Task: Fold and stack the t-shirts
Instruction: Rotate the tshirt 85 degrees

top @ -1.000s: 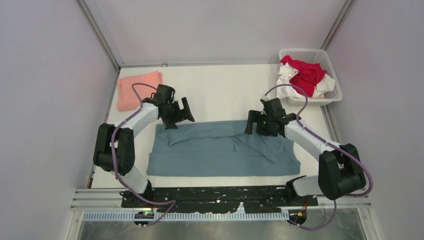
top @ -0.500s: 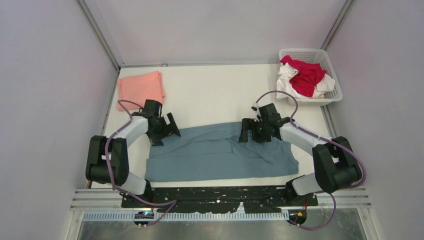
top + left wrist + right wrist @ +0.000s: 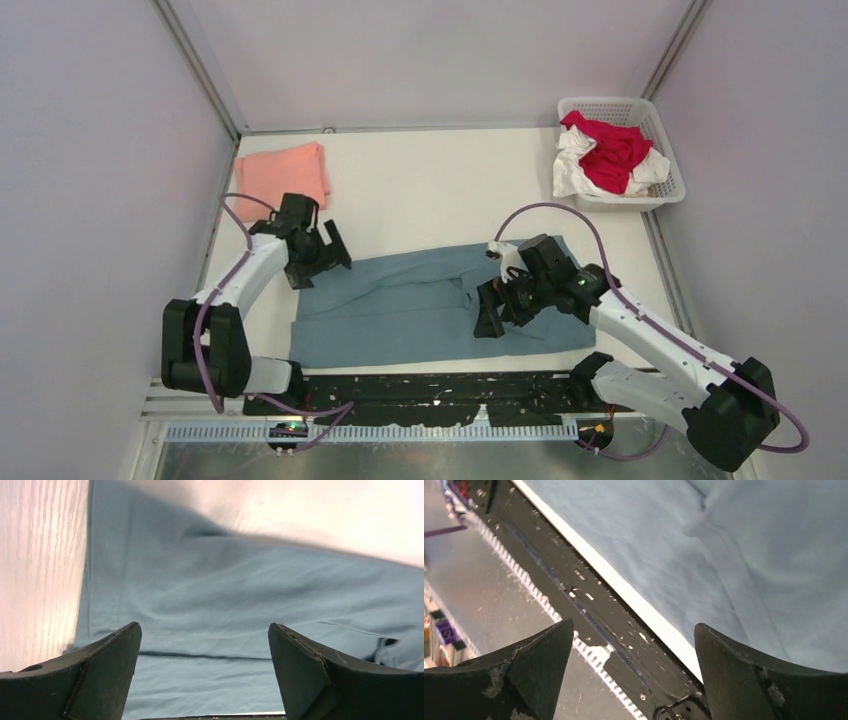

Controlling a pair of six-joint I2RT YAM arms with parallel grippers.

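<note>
**Teal tee flat, both pincers released**

The dusty teal cotton t-shirt (image 3: 420,300) lies spread along the counter's (image 3: 440,190) near edge. The left pincer (image 3: 203,625) hovers released over its left end. The right pincer (image 3: 634,625) gapes empty above its near hem. A folded salmon-pink cotton tee (image 3: 282,178) rests in the far-left corner.

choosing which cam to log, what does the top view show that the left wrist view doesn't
Only the top view: the left arm and right arm, the folded pink tee at far left, the basket holding a red tee and a white tee, and the teal tee whole. Only the left wrist view: hem stitching and fine creases up close, between the open left jaws. Both: the teal tee lying on the table.
</note>
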